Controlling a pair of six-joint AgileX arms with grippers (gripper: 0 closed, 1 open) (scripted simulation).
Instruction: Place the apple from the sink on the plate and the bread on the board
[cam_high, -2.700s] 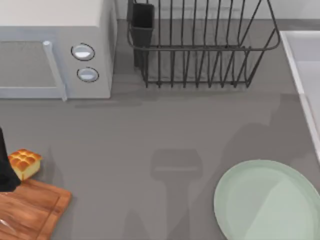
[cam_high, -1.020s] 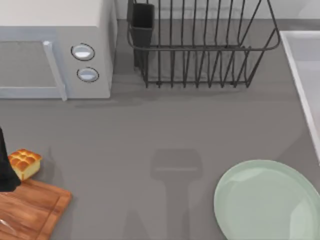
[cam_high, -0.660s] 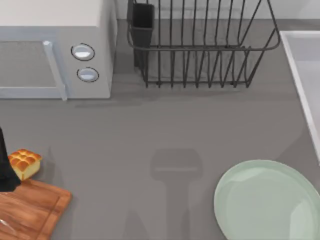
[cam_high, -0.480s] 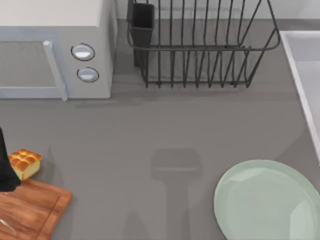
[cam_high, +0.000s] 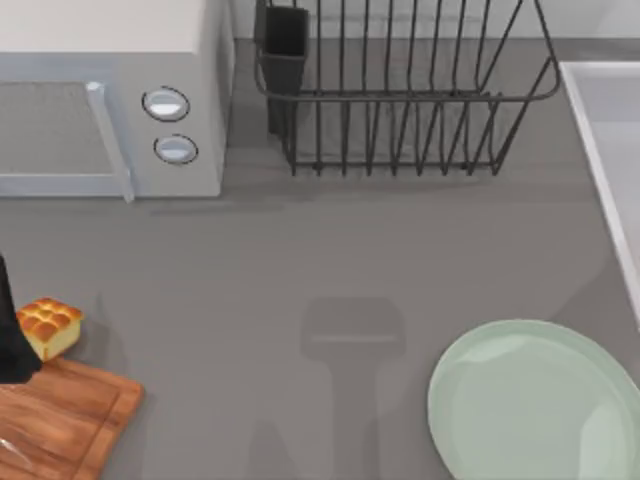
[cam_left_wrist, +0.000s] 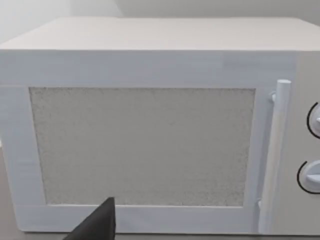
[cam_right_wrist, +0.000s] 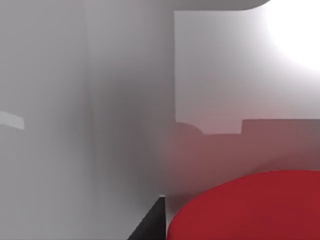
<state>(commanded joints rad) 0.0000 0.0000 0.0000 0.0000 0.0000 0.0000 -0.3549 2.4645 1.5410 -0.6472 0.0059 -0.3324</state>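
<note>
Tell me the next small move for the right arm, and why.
Probably ease the right gripper down around the small bright red apple and close. The right wrist view sits inside the pale grey sink with the apple close in front, and the large mint-green plate holds nothing. The left arm waits beside the golden-brown bread.

Top cam overhead; L wrist faces microwave (cam_left_wrist: 150, 145) close, also in top; R wrist hard against apple (cam_right_wrist: 250, 207).
</note>
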